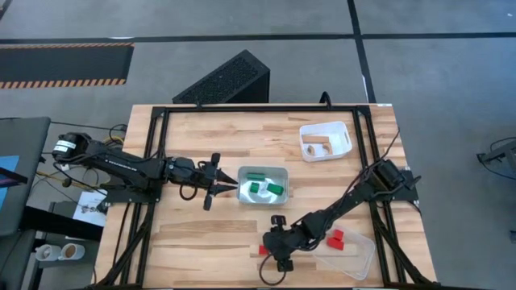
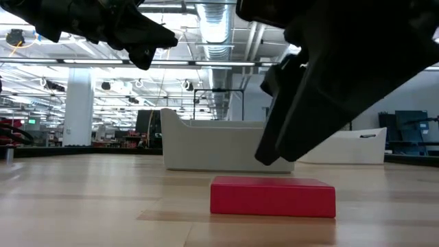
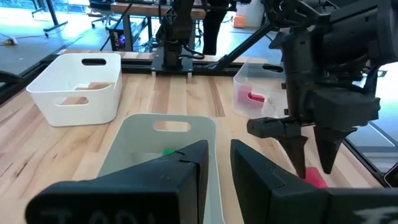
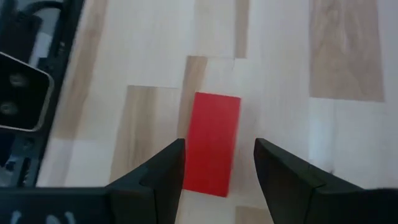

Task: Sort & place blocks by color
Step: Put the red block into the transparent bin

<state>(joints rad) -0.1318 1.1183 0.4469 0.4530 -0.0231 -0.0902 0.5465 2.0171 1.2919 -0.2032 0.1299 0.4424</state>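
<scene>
- The desk (image 1: pixel 201 137) is a light wood top inside a black frame, and the grey tray standing near its middle serves here as the landmark.
- The left arm (image 1: pixel 121 165) reaches across the desk toward the grey tray; its left claw (image 1: pixel 229 188) hangs just beside the tray's near end, with the fingers close together and a narrow gap between them, holding nothing.
- The right arm (image 1: pixel 355 197) runs from the far side of the grey tray down toward the desk's front edge; its right claw (image 4: pixel 217 167) hovers over the red block with its fingers spread wide on either side of it, and the frames show no contact.
- The grey tray (image 1: pixel 264 171) holds several green blocks (image 1: pixel 262 188).
- A white tray (image 1: pixel 326 141), beyond the grey tray toward the back right corner of the desk, holds light wood blocks (image 1: pixel 317 147).
- A clear tray (image 1: pixel 355 256), to the front right of the grey tray, holds red blocks (image 1: pixel 336 238).
- The red block (image 4: pixel 214 143) lies flat on the bare desk in front of the grey tray, apart from it and outside every tray, close to the clear tray.
</scene>
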